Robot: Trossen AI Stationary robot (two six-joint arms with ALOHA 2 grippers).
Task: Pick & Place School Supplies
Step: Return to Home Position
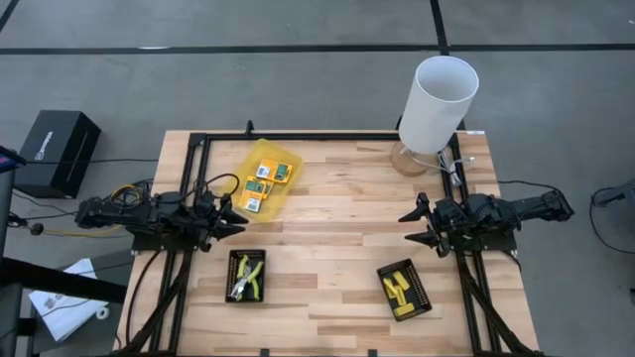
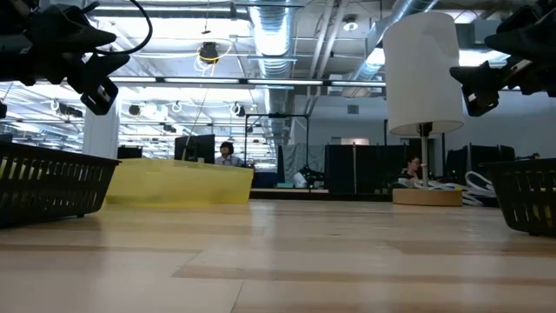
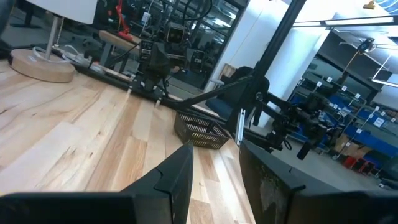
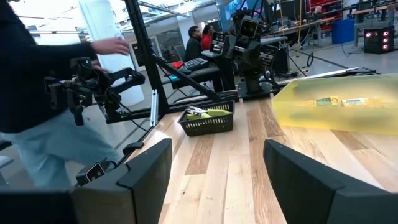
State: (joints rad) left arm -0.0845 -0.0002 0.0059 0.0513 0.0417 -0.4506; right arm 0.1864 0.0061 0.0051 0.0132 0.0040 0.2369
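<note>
Several packets [image 4: 327,101] show clearly inside the translucent yellow container [image 4: 298,115].

Middle: bare tabletop [image 1: 337,243] between left gripper [image 1: 238,218] and right gripper [image 1: 407,228], open
Rear: yellow container [image 1: 268,177] and white lamp [image 1: 435,109] standing, gap between
Front: left black tray [image 1: 245,276] and right black tray [image 1: 404,290] well apart

Pale wooden plank table [image 1: 337,228], black rails along far and side edges. Directly on top: translucent yellow container [image 1: 269,149], far left of centre; black tray [image 1: 246,253], near left; second black tray [image 1: 421,293], near right, angled; white-shaded lamp [image 1: 437,99], far right corner.
</note>
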